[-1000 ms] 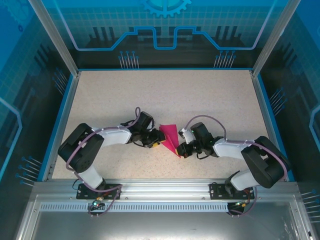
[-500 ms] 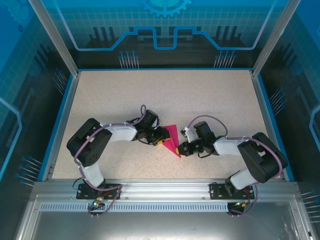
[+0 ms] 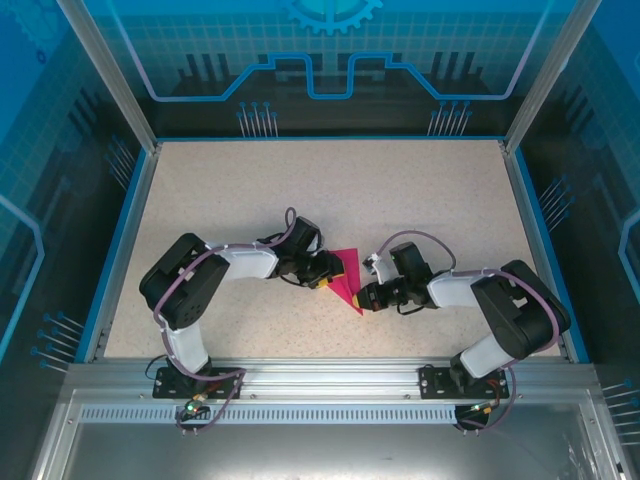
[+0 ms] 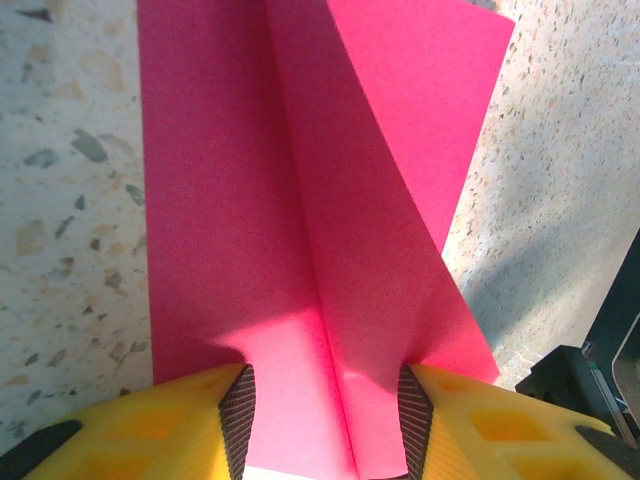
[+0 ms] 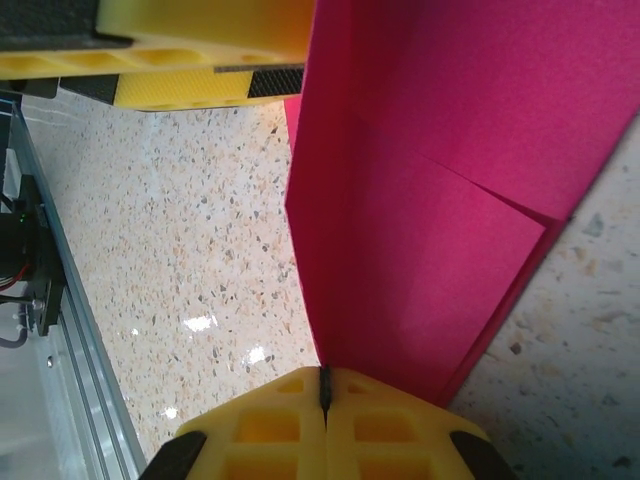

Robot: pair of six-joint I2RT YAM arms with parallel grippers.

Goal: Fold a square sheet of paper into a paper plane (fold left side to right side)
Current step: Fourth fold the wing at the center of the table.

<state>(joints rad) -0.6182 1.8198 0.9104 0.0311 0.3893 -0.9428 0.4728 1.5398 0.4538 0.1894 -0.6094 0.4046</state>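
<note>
The half-folded paper plane (image 3: 345, 276) lies just below the middle of the top view, its point toward the lower right, one flap lifting off the speckled surface (image 3: 300, 190). It looks light, thin and limp, quick to crease or slip, so it is probably best held at a folded edge. The right gripper (image 5: 322, 385) is clenched on its tip. The left gripper (image 4: 325, 410) straddles the centre crease, jaws parted and clamping nothing.

The paper (image 3: 348, 268) lies on the worktop (image 3: 300, 190). The left pincer (image 3: 328, 277) meets its left edge, the right pincer (image 3: 365, 298) its near tip.
</note>
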